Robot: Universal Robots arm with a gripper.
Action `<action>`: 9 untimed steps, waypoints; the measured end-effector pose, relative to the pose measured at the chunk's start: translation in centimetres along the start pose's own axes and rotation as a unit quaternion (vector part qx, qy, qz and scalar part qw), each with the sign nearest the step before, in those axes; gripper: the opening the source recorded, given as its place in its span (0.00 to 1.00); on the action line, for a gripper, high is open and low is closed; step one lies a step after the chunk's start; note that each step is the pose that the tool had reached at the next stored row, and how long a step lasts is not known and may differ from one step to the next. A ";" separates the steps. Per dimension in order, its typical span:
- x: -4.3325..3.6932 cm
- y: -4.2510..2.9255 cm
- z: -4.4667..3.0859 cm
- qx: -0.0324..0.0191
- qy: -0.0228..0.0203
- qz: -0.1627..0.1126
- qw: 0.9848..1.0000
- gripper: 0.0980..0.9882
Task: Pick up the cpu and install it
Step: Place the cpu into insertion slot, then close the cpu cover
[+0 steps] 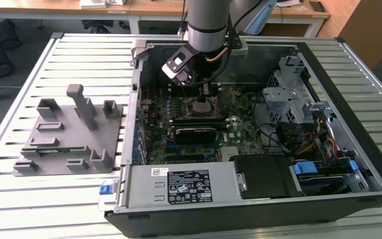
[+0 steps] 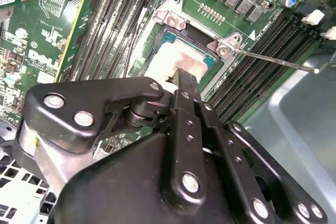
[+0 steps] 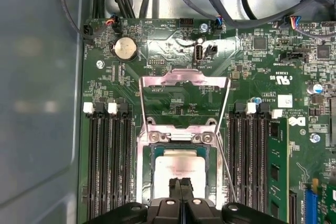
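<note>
Claw [image 3: 181, 182] fingers together, over cpu [image 3: 176, 166] lying in socket [image 3: 143, 145]. Light, stiff, fragile: I'd grip edges only. Fixture block [image 1: 65, 144] at exterior view's 9 o'clock.

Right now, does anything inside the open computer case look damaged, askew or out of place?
Mostly no. The small square silvery-topped cpu sits square in the open metal-framed motherboard socket, but its metal top carries a blotchy, smeared stain. The tool is shut at its edge.
</note>
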State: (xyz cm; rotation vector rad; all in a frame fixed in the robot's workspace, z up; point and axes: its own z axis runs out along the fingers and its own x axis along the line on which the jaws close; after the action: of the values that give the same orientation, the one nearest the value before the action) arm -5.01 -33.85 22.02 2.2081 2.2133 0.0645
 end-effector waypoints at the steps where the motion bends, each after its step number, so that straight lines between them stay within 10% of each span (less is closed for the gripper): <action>1: 0.00 0.01 -0.08 0.001 0.000 0.000 1.000 0.01; 9: 0.02 0.04 -0.97 0.002 0.000 0.000 1.000 0.01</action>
State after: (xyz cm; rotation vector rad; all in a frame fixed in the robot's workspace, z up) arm -5.00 -33.84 23.00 2.2099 2.2150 0.0612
